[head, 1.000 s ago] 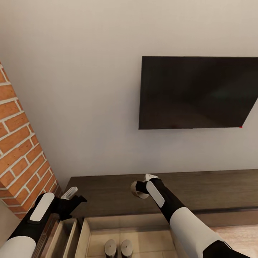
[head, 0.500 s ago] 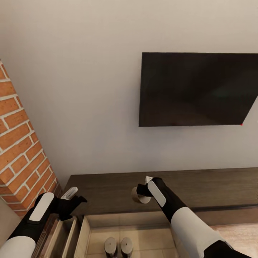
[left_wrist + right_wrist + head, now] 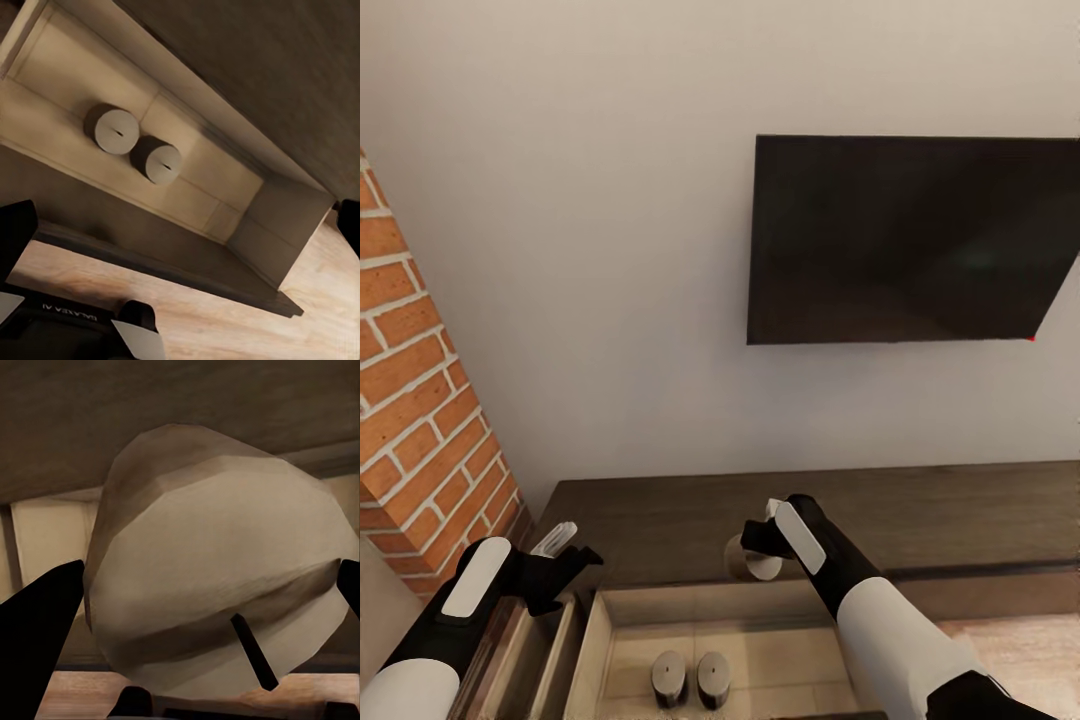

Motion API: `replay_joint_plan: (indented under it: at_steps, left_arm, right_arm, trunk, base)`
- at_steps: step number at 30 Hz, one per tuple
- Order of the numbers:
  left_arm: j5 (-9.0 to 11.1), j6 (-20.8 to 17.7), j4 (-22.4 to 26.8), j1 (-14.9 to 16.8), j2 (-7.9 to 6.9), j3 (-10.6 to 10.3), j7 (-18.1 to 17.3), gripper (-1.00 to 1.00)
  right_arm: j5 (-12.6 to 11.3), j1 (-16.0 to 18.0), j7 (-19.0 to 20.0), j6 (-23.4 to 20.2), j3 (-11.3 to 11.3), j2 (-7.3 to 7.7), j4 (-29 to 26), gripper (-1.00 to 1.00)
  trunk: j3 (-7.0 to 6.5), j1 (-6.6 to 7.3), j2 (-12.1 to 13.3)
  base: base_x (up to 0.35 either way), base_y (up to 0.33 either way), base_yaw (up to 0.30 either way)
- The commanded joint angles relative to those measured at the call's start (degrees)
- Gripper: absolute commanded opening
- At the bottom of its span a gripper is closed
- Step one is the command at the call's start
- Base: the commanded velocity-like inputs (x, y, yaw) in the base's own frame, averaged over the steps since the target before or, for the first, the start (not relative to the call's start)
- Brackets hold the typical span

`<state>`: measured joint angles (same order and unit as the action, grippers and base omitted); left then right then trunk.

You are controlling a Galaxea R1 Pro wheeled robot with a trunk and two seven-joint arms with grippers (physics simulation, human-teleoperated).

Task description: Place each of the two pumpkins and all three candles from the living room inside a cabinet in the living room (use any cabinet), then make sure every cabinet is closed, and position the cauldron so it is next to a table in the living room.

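Above the open cabinet (image 3: 660, 520), the right gripper (image 3: 758, 545) holds one candle (image 3: 750, 560) tight between its fingers (its wick shows up close). Two more candles (image 3: 669, 678) (image 3: 712, 678) stand side by side inside. Off to the side, the left gripper (image 3: 565, 548) hangs with its fingers spread, holding nothing.
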<state>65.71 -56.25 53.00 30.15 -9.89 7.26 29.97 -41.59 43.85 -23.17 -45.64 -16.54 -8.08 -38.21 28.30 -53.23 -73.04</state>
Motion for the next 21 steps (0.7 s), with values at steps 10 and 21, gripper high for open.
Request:
replay_joint_plan:
  at_steps: [10, 21]
  left_arm:
    - [0.0, -0.5, 0.0, 0.0, -0.07, 0.2, 0.0, 1.00]
    - [0.0, -0.6, 0.0, 0.0, 0.04, 0.0, 0.0, 1.00]
  right_arm:
    - [0.0, 0.0, -0.1, -0.1, 0.0, -0.02, 2.0, -1.00]
    - [0.1, 0.0, -0.1, 0.2, 0.0, -0.09, 2.1, -1.00]
  trunk:
    - [1.80, -2.20, -4.0]
    - [3.77, -4.62, -8.4]
  base:
    - [-0.012, 0.000, 0.000]
    - [0.000, 0.000, 0.000]
